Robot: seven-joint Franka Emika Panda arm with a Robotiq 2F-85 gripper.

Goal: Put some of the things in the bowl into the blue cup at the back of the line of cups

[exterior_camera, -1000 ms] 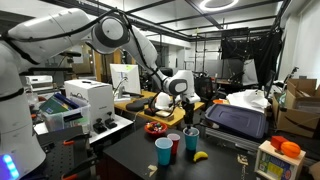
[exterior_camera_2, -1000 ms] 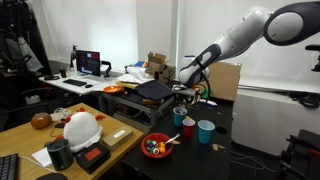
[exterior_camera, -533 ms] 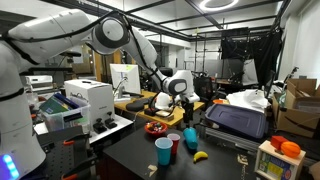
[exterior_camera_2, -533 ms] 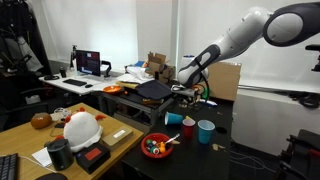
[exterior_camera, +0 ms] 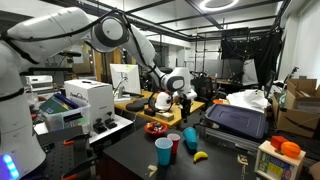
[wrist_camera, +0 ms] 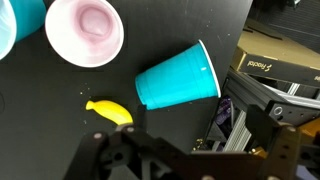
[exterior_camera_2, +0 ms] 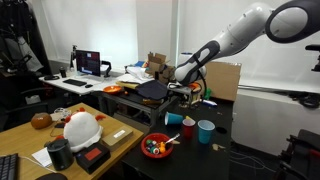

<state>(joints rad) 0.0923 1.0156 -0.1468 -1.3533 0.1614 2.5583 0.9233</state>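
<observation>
At the bottom edge of the wrist view, the gripper [wrist_camera: 195, 152] is shown with its two dark fingers [wrist_camera: 112, 155] spread wide apart, and nothing is held between them. Just ahead of the fingers, the blue cup [wrist_camera: 178, 86] is seen lying on its side on the black table [wrist_camera: 50, 135], with its open mouth turned towards a black case [wrist_camera: 285, 60] on the gripper's right. To the left of that cup, close to it but not touching, a yellow banana [wrist_camera: 108, 111] is laid flat. Further ahead and to the left, a red cup [wrist_camera: 85, 30] is viewed from above, standing upright. Beyond it, a second light-blue cup [wrist_camera: 12, 22] is cut off by the corner of the view.

In both exterior views the gripper [exterior_camera: 182, 100] [exterior_camera_2: 180, 90] is held in the air above the cups, clear of them. Lower down and off to one side of the cups, the red bowl [exterior_camera: 150, 131] [exterior_camera_2: 160, 154] is set on the table. Small colourful bits [exterior_camera_2: 151, 146] are seen inside it, too small to be made out.
</observation>
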